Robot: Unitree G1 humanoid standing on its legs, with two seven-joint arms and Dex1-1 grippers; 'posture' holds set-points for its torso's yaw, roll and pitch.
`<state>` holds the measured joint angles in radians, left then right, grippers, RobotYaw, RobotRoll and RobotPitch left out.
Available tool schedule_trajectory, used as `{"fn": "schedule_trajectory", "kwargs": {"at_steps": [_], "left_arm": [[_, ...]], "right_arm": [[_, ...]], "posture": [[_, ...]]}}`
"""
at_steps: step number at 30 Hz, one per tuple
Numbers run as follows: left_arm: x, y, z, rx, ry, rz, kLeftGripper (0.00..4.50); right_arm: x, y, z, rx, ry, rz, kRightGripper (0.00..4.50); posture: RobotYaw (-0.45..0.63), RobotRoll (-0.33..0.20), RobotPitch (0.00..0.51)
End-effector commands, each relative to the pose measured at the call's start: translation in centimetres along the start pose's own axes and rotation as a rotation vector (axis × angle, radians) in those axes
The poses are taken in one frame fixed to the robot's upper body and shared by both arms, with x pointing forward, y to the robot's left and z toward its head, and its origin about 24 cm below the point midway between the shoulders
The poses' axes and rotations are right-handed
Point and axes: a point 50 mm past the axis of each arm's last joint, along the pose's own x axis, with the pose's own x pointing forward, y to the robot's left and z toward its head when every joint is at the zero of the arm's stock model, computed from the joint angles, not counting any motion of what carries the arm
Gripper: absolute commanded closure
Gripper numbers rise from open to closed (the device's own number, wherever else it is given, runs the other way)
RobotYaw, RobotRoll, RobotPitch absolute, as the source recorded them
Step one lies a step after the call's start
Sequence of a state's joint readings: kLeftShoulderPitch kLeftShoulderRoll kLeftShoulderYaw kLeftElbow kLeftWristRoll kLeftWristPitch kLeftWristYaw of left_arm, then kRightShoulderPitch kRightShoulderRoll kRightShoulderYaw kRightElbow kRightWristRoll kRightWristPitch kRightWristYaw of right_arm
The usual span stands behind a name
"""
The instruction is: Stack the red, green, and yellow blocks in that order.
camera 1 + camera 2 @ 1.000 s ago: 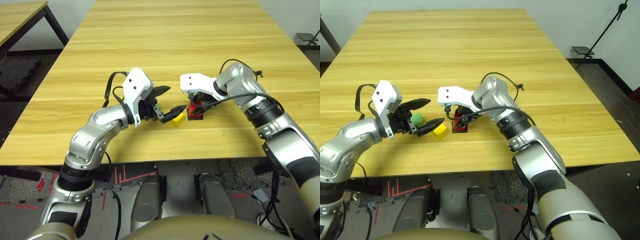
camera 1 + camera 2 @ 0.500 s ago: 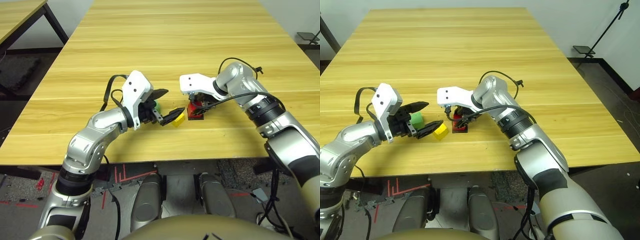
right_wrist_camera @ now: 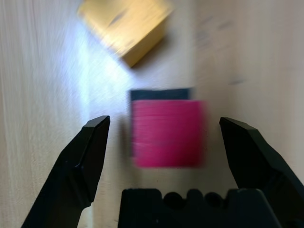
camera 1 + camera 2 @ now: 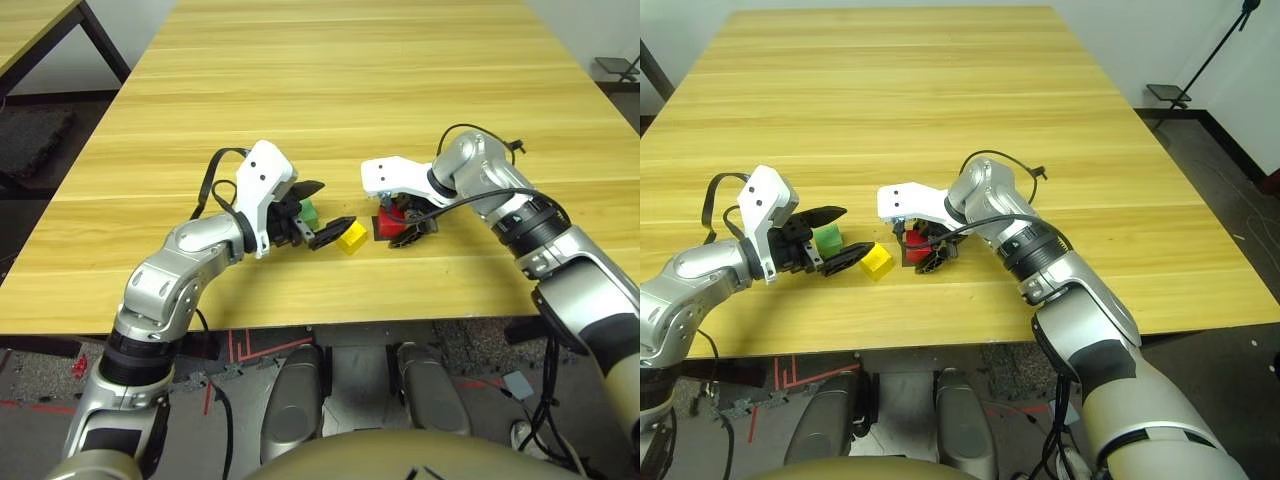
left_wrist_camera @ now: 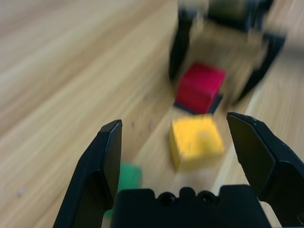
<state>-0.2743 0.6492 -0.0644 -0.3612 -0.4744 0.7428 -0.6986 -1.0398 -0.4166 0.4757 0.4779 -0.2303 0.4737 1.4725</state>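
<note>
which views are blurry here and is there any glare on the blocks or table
Left wrist view: soft throughout, the red block and yellow block fuzzy-edged, the green block a blur. Right wrist view: the red block smeared, with a bright glare patch on the table. Both eye views: sharp, evenly lit, small soft shadows under the arms.
</note>
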Motion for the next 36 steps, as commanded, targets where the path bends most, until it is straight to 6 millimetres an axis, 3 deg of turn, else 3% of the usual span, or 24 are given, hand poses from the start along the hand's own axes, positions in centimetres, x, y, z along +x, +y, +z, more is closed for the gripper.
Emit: {"fn": "schedule_trajectory", "kwargs": {"at_steps": [1,5,7,10,13,20,25,28,33,36], "left_arm": [[0.0,0.7,-1.0,0.0,0.077,-0.028,0.0],[-0.1,2.4,-1.6,0.031,0.132,-0.018,0.0],[0.2,3.2,-1.6,0.058,0.124,-0.01,0.0],[0.7,4.1,-1.7,0.081,0.116,0.001,0.0],[1.2,4.6,-1.8,0.083,0.112,-0.005,0.0],[2.0,4.5,-2.6,0.08,0.138,-0.072,0.0],[2.4,5.5,-3.1,0.081,0.144,-0.029,0.0],[2.6,6.1,-3.4,0.086,0.141,0.002,0.6],[2.8,6.6,-3.7,0.083,0.18,0.019,2.36],[2.9,6.3,-2.9,0.093,0.165,0.001,2.43]], "right_arm": [[-4.0,-1.3,1.5,0.008,-0.194,-0.073,0.03],[-9.5,-1.5,-0.1,0.088,-0.313,-0.138,0.03],[-10.7,-1.0,-2.0,0.121,-0.324,-0.157,0.03],[-10.9,0.1,-4.3,0.189,-0.31,-0.172,0.03],[-10.5,1.2,-5.2,0.252,-0.335,-0.182,0.03],[-10.3,2.0,-5.8,0.309,-0.359,-0.237,0.03],[-10.5,2.3,-5.7,0.325,-0.382,-0.261,0.03],[-10.4,2.4,-5.7,0.339,-0.391,-0.27,0.0],[-10.3,2.5,-5.8,0.353,-0.405,-0.282,0.0],[-10.3,2.5,-6.2,0.373,-0.407,-0.297,0.0]], "posture": [[0.37,-0.191,0.071],[0.32,-0.182,0.057],[0.3,-0.179,0.051],[0.27,-0.172,0.046],[0.24,-0.164,0.043],[0.19,-0.145,0.046],[0.18,-0.143,0.053],[0.18,-0.142,0.054],[0.17,-0.137,0.058],[0.17,-0.138,0.06]]}}
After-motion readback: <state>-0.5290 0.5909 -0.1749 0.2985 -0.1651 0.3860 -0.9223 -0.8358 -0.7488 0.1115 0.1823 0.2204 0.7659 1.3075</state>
